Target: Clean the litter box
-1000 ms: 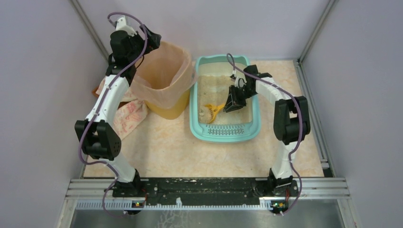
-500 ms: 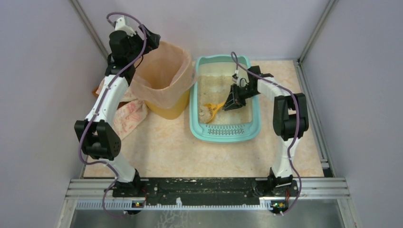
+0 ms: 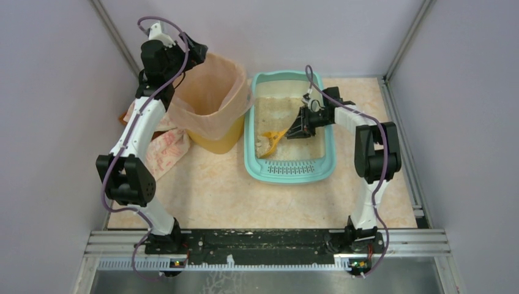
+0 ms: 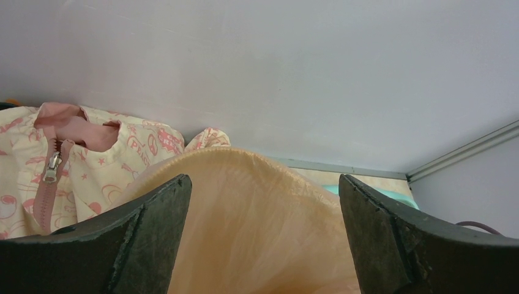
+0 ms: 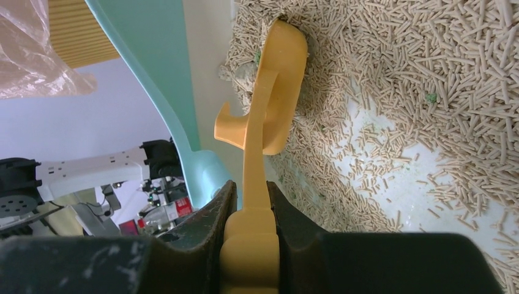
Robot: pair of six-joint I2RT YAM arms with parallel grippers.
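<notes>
**Left hand** (image 3: 194,52): The fingers (image 4: 153,239) stand wide apart and hold nothing. Directly below and ahead of them lies the peach bag liner (image 4: 263,233) of the yellow bin (image 3: 214,146). A patterned zipped cloth (image 4: 61,159) lies off the left finger, against the wall. This hand is the nearer of the two to the bin, but it carries no tool.

**Litter box** (image 3: 248,150): It sits on the counter (image 3: 202,196) just beside the bin, well apart from the left hand and directly beneath the right hand. Its slotted grille (image 3: 292,168) is at the near end.

**Right hand** (image 3: 295,130): The fingers (image 5: 211,220) are clamped on the handle of the orange scoop (image 5: 281,79).

- The scoop's long axis runs straight ahead from the fingertips.
- The scoop head is dug into the litter (image 5: 428,92) close against the box's teal side wall (image 5: 159,55).
- A pale clump (image 5: 242,73) appears to lie at the head.

**Governing relation:** The bin lies ahead of the right hand, beyond that side wall and roughly in line with the scoop axis. The load probably has to rise above the wall before travelling forward.
</notes>
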